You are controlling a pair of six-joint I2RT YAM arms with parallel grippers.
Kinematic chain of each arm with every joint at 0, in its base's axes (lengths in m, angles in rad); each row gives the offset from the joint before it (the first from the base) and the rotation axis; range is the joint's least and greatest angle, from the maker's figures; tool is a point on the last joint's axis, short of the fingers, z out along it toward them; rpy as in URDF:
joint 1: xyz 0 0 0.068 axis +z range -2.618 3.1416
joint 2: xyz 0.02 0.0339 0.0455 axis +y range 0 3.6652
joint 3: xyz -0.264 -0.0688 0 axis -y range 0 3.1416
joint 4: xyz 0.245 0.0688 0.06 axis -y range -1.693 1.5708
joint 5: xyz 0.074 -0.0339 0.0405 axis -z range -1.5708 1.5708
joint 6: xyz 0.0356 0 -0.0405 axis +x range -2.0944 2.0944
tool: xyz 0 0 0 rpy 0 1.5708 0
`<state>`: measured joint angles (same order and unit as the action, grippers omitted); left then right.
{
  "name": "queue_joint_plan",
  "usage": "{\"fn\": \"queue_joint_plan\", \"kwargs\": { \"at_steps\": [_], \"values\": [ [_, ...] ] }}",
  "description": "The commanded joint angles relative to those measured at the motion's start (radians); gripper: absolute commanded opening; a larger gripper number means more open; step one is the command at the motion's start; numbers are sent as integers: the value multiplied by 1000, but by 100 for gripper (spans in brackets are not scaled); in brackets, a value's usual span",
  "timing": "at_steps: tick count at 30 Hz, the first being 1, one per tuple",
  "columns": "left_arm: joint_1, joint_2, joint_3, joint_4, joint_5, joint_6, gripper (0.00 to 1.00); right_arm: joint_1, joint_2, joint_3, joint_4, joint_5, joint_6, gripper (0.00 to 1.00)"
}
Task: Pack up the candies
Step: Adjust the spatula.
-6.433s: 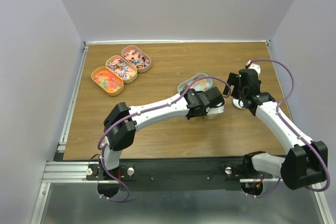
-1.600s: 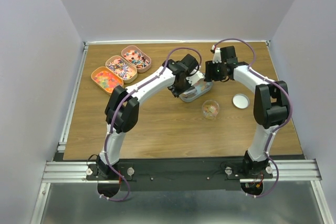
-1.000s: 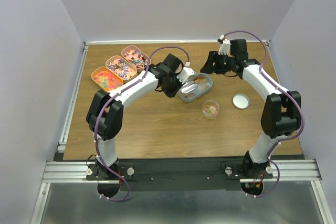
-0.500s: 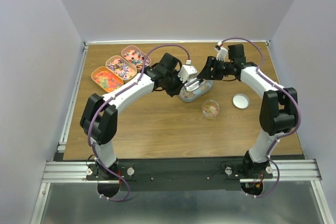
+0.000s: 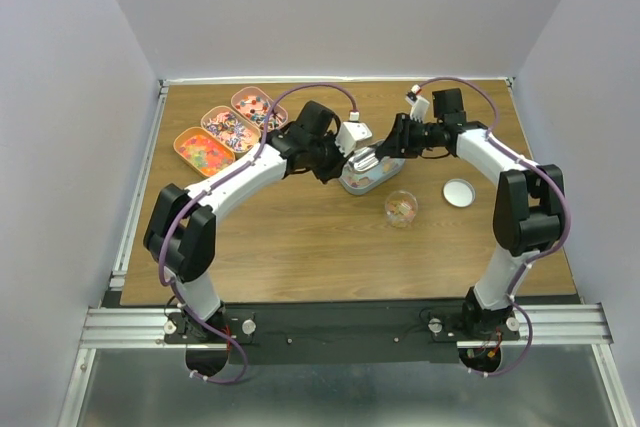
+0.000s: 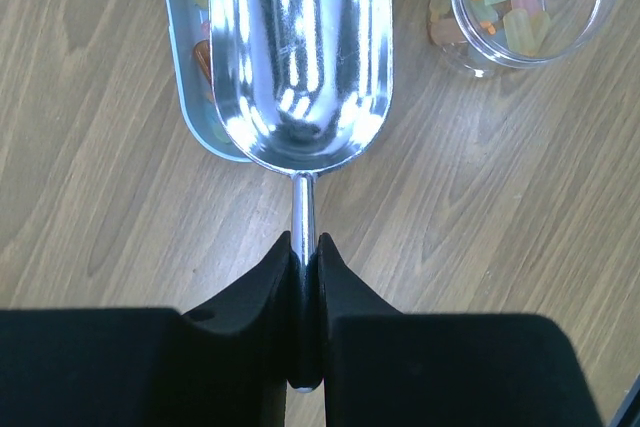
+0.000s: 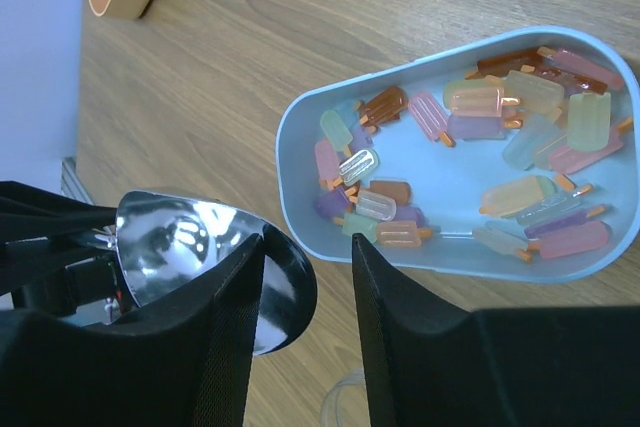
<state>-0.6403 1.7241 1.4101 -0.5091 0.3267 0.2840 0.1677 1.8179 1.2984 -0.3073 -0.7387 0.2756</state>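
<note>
— Our left tool [image 6: 303,247] is clamped tight on the handle of the scoop [image 6: 300,47]. Its bowl is empty, over the blue tin [image 7: 300,117] that holds the candies [image 7: 480,147].
— Then we should dip its lip low, push under them, and lift level.
— And our right tool [image 7: 308,247]?
— Half open, holding nothing, at the scoop's rim. A second ago it was already close by, jaws wider.
</note>
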Motion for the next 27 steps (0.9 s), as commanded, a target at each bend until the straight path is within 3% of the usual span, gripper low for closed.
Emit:
{"fn": "queue_joint_plan", "kwargs": {
  "at_steps": [1,11,27],
  "values": [
    [11,-66,-28,84,44,-3,0,-17,29,-24,8,-22,2,46],
    [22,-127,-92,185,72,-17,0,-20,41,-27,10,-30,7,42],
    [27,-132,-105,221,109,-36,0,-19,50,-27,11,-45,2,44]
  ]
}}
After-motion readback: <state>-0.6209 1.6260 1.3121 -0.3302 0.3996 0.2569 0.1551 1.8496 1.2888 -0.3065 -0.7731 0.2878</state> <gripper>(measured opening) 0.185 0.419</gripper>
